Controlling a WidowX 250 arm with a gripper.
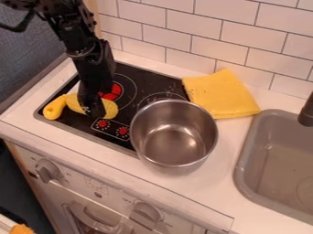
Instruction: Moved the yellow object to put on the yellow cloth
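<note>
Black stovetop [142,82]: the pincer [94,111] partly hides the yellow object [74,103]; pinching or spread, can't tell

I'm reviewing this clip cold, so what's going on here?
The robot's gripper is down at a yellow utensil with a handle on the black cooktop; whether it grips it, I can't tell. The utensil is not on the yellow cloth, which lies near the tiled wall. A metal pot stands between camera and cloth.

No readable text or numbers anywhere.
</note>
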